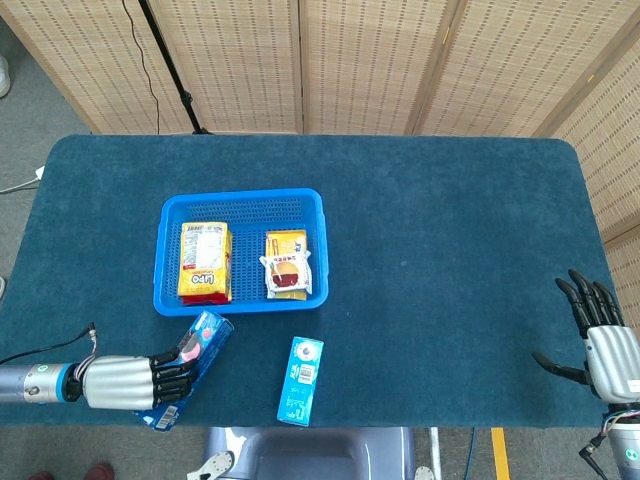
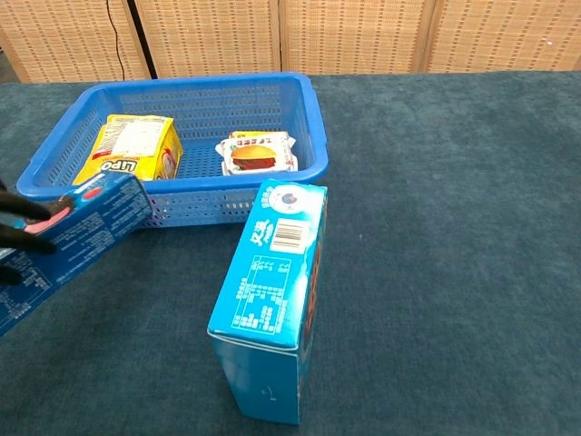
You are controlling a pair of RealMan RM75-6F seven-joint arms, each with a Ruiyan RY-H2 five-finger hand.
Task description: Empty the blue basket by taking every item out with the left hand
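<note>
Blue basket (image 1: pixel 241 199): perforated plastic, rectangular, standing on the dark teal table cloth (image 1: pixel 440 250). Contents, three items:
- Yellow Lipo packet (image 1: pixel 205 262), lying flat in the basket's left half, lettering visible in the chest view.
- Small snack packet with a burger picture (image 1: pixel 286 262), lying on another yellow packet in the right half, apart from the Lipo packet.

Outside the basket:
- Blue biscuit box with a pink-and-dark cookie picture (image 1: pixel 187 368), near the table's front-left edge, just in front of the basket's left corner; tilted, held in the left hand (image 1: pixel 125 381), dark fingers (image 1: pixel 172 376) opening to let it go.
- Light blue carton with a barcode (image 1: pixel 300 380), lying on the cloth in front of the basket's right corner, untouched.

Right hand (image 1: pixel 602 345): at the table's far right edge, fingers spread, holding nothing.
</note>
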